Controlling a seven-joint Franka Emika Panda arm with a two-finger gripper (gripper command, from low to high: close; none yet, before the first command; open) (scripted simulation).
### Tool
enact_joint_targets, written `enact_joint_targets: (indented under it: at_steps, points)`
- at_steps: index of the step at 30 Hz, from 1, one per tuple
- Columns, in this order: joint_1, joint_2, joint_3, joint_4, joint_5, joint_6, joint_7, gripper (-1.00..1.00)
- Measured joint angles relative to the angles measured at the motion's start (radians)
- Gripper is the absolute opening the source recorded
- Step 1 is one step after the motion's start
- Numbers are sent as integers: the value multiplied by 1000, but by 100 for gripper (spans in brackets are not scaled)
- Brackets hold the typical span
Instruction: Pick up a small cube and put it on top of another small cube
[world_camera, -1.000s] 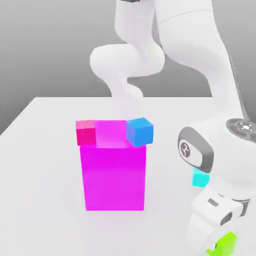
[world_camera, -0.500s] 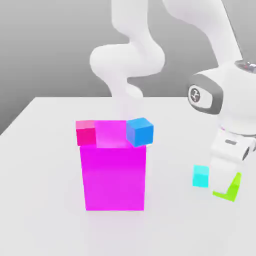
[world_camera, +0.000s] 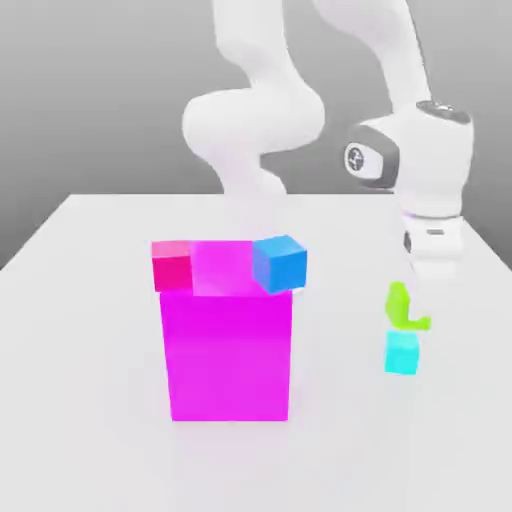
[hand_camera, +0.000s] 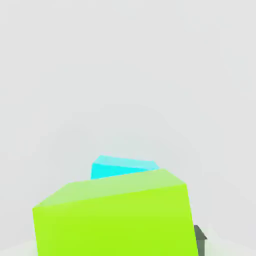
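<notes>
Nearest in the exterior view we see the magenta block (world_camera: 228, 356) standing on the worktop (world_camera: 80, 350), with the red-pink cube (world_camera: 172, 267) and the blue cube (world_camera: 280, 264) at its top, the blue one towards the exterior view's right. Off to that same side, the cyan cube (world_camera: 402, 353) sits on the worktop, and just above it in that view we have the lime-green cube (world_camera: 397, 308) clamped in our pincer (world_camera: 412, 307), tilted in the hand view and partly covering the cyan one. Farther back rises our white arm (world_camera: 252, 122).
</notes>
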Motion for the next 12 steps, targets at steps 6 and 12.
enact_joint_targets:
  at_steps: [6, 12]
  points:
    - [-23, 38, -4, 1, -47, 35, 32, 100]
    - [41, -76, -24, -2, 58, -71, -40, 100]
